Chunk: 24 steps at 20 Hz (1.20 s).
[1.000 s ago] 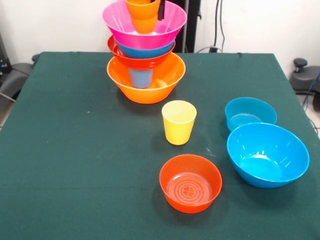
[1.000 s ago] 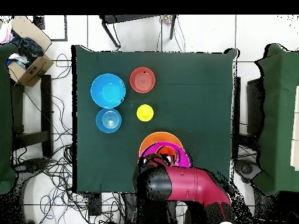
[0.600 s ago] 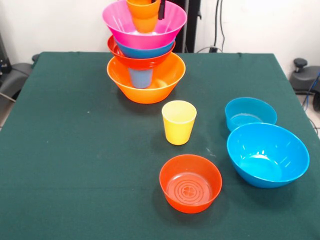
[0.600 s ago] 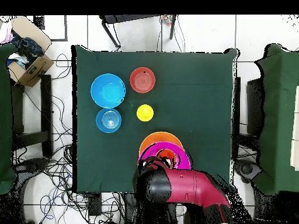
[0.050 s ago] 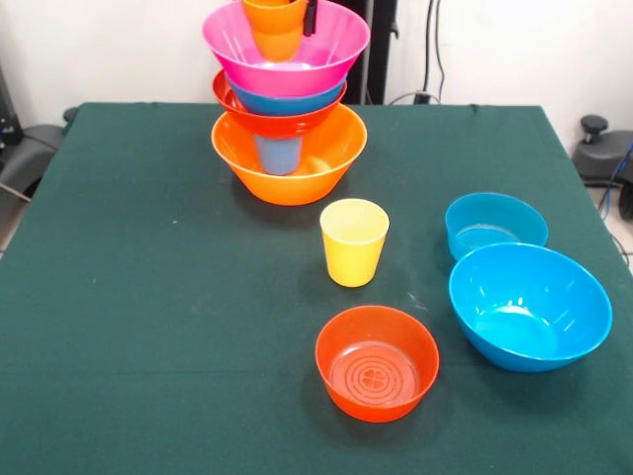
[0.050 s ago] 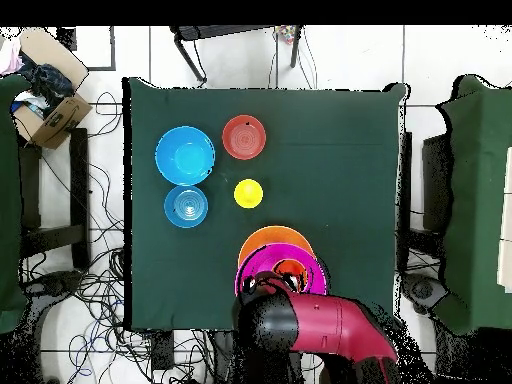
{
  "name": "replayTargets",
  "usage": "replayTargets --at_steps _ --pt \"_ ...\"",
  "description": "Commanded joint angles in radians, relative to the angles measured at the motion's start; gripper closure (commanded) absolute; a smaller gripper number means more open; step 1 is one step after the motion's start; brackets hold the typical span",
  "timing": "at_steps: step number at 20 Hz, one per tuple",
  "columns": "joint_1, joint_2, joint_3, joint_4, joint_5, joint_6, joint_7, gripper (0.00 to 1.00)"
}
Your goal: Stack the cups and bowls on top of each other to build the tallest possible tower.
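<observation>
The tower stands at the table's far side: a big orange bowl holds a blue cup, then come a red-orange bowl, a blue bowl and a pink bowl. An orange cup hangs in the pink bowl, its top cut off by the picture's edge. My gripper is shut on the cup's right wall; only one black finger shows. From above, the arm covers part of the pink bowl. A yellow cup stands alone mid-table.
A loose red-orange bowl sits near the front edge. Two blue bowls lie at the right, a small one and a larger one. Chairs, cables and a cardboard box surround the table.
The orange cup and the black finger beside it have shifted slightly up and to the left in the front view. From above, the arm has drawn back a little toward its base.
</observation>
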Motion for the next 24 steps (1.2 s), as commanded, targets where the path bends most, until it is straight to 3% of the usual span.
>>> replayTargets --at_steps 1,24 --pt "0.043 0.082 -0.019 0.034 -0.050 -0.041 0.141 1.00" --pt "0.072 0.133 -0.055 0.037 -0.034 -0.139 0.142 1.00"
